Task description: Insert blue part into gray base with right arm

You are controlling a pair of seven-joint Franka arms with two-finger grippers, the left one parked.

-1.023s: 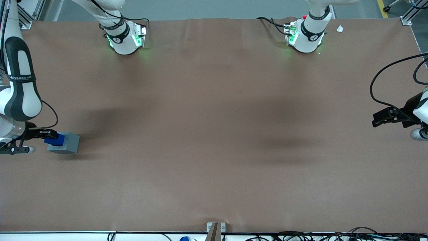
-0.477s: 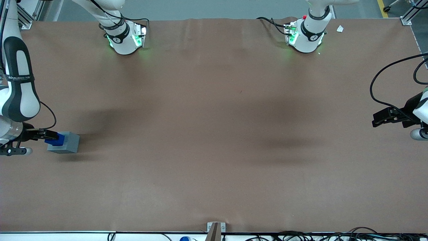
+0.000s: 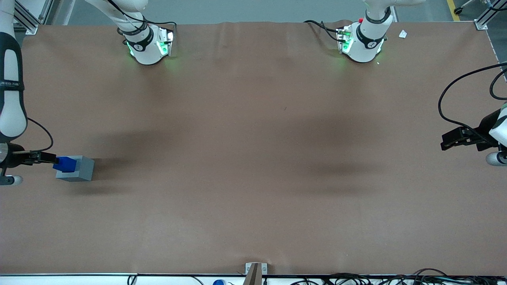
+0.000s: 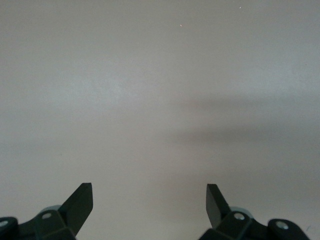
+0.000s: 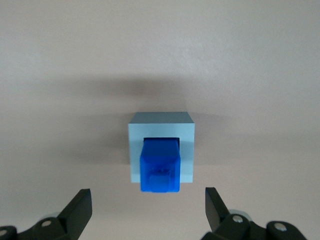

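Fingers (image 5: 79, 207) of the gripper (image 5: 147, 210) stand wide apart and hold nothing, one black tip on each side of open space. Between them and lower down, on the table (image 5: 260, 75), sits the gray base (image 5: 161, 126) with the blue part (image 5: 160, 166) seated upright in the square recess of its top face. The blue part touches neither finger; it rises out of the recess and stands well above the base's top, with a raised feature on its own top face. A rim of gray shows around it on three sides, while its nearest edge overlaps the base's edge as seen from the wrist.

From the front view the gripper (image 3: 49, 158) reaches out from the right arm (image 3: 11, 91) at the working arm's end of the table (image 3: 253, 158), its dark tip just beside the blue part (image 3: 65, 164), apparently above the table's level. Whether the tip overlaps the blue part there or only sits next to it cannot be told. The blue part stands on the gray base (image 3: 81, 169), toward the side of the cube that faces the gripper. The base rests flat on the brown table and casts a soft shadow toward the table's middle.
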